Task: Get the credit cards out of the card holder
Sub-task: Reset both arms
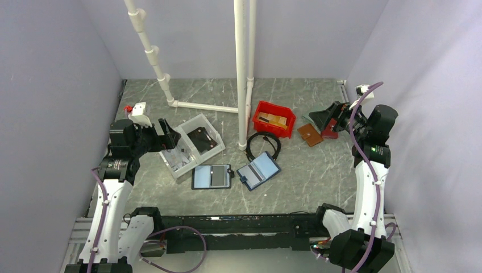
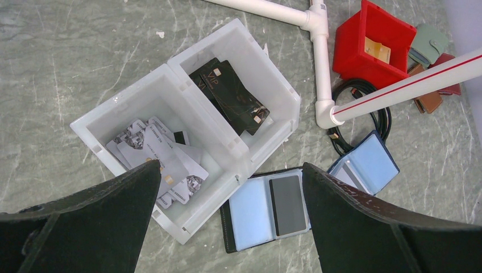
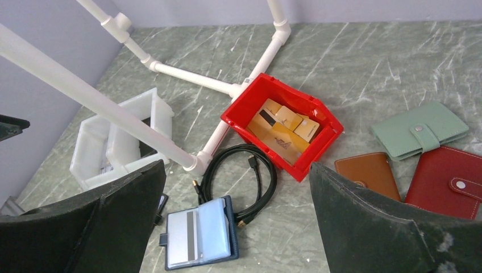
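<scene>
Right now the left jaws are spread wide and hold nothing. They hang over the left edge of a clear two-compartment bin [image 2: 122,94]. One compartment holds black cards [image 2: 233,99] and the other a loose heap of pale printed cards [image 2: 162,159].

The right jaws are just as wide and also empty. They hang above the far right of the worktop [image 1: 318,176], over a cluster of three closed wallets: a green wallet [image 3: 420,131], a brown wallet [image 3: 366,173] and a red wallet [image 3: 449,182].

The card holder [image 1: 259,170] lies open and flat on the worktop, roughly midway between the two arms and well apart from both pairs of jaws. Its light-blue inside faces up within a navy edge, and a grey stripe shows in one pocket. I cannot tell how many cards sit inside.

A black-edged folio [image 2: 267,207] lies open just to its left, near the clear bin. A coiled black cable [image 3: 207,173] sits just behind it. Beyond the cable stands a red bin [image 3: 247,102] holding gold-orange credit cards [image 3: 273,133], one of them showing a black stripe.

A white pipe frame [image 1: 241,57] rises from the worktop behind the bins.
</scene>
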Action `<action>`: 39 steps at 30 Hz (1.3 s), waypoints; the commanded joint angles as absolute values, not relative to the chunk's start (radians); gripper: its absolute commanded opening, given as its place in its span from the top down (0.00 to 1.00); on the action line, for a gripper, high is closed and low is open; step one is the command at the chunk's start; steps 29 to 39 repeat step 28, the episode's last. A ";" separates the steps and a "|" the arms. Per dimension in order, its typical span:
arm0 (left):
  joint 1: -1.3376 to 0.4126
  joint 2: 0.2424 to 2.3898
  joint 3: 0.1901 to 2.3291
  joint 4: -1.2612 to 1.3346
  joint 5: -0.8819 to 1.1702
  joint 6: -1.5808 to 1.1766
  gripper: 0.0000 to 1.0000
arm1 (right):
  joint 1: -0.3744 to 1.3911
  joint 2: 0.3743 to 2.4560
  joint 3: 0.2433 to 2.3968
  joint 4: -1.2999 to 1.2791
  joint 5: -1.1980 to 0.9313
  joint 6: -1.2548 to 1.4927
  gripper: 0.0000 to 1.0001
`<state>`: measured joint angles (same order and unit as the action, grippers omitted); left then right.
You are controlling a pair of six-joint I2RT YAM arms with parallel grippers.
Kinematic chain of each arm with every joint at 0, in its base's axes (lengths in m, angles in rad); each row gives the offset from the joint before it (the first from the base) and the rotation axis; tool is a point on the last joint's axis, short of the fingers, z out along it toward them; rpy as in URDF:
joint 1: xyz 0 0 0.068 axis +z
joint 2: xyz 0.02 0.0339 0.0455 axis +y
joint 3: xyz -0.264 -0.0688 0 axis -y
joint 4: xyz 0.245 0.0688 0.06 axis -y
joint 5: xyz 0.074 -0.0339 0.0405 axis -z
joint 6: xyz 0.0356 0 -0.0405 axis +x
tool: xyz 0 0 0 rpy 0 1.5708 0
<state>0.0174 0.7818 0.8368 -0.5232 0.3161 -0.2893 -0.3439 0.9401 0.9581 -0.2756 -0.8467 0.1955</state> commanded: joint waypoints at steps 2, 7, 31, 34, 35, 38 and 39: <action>0.021 0.770 0.840 -0.509 0.321 -0.259 0.01 | -0.350 0.920 0.965 -0.235 -0.850 0.212 0.00; 0.021 0.770 0.839 -0.509 0.320 -0.258 0.01 | -0.349 0.921 0.964 -0.233 -0.848 0.213 0.00; 0.021 0.770 0.839 -0.507 0.325 -0.259 0.01 | -0.350 0.919 0.958 -0.234 -0.867 0.190 0.00; 0.021 0.770 0.839 -0.507 0.325 -0.259 0.01 | -0.350 0.919 0.958 -0.234 -0.867 0.190 0.00; 0.021 0.770 0.839 -0.507 0.325 -0.259 0.01 | -0.350 0.919 0.958 -0.234 -0.867 0.190 0.00; 0.021 0.770 0.839 -0.507 0.325 -0.259 0.01 | -0.350 0.919 0.958 -0.234 -0.867 0.190 0.00; 0.021 0.770 0.839 -0.507 0.325 -0.259 0.01 | -0.350 0.919 0.958 -0.234 -0.867 0.190 0.00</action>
